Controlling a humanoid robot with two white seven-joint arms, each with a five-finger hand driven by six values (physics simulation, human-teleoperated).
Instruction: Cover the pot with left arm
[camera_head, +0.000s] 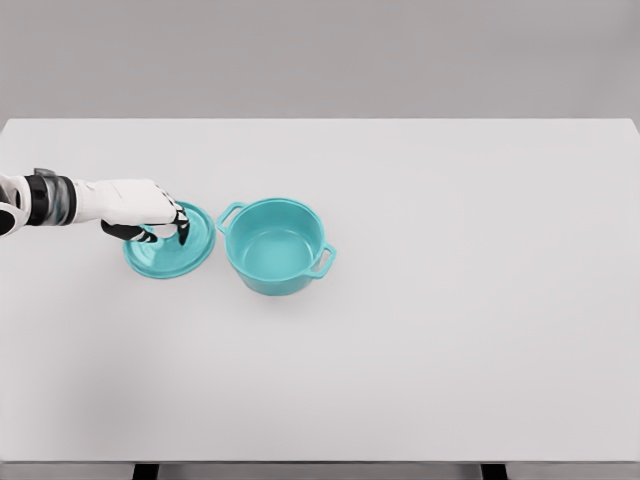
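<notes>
— Where is the lid?
— The teal lid (170, 252) lies flat on the white table (450, 300), just left of the open teal pot (276, 245), nearly touching its near handle.
— And the left hand?
— The left hand (150, 212) is over the lid, its dark-tipped fingers (183, 236) curled down around the knob at the lid's middle — whether they actually grip it, I cannot tell.

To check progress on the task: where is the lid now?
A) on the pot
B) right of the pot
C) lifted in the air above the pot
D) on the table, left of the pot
D: the lid lies flat on the table left of the open pot, under the left hand.
</notes>
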